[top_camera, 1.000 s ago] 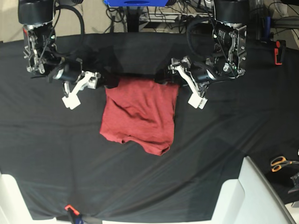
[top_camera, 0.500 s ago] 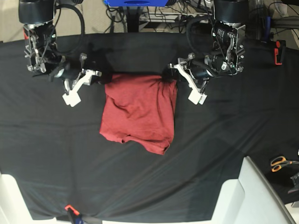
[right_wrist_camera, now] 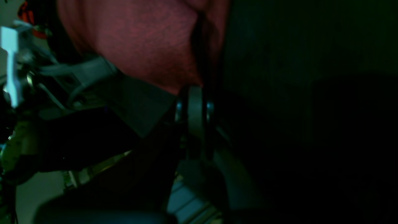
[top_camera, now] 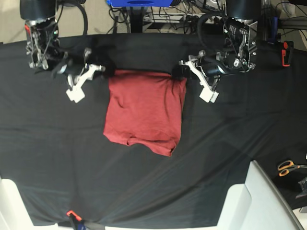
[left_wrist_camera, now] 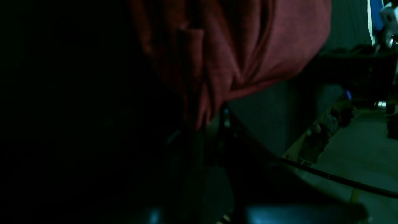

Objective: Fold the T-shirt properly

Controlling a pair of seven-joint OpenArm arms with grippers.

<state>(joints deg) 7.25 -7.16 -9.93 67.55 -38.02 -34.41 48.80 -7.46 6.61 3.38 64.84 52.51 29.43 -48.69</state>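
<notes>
Here the T-shirt (top_camera: 144,112) lies partly folded on the black-covered surface (top_camera: 57,143), its top edge stretched between the two arms and its lower hem sagging to a point below. The left gripper (top_camera: 181,72) has its jaws clenched on the shirt's top corner on its own side, and its wrist view shows red fabric bunched into pleats where the jaws pinch. The right gripper (top_camera: 106,73) sits at the opposite top corner; its wrist view shows the jaws closed together with red cloth right at them, so it appears to be grasping that corner too.

To do this step well, I would judge that both corners should rise together and level, keeping the top edge taut between them so the thin knit does not droop in the middle. The lower hem is uneven, so carrying the top edge over it slowly and laying it down squarely should give a tidier fold. Pulling apart too hard could slip a corner free.
</notes>
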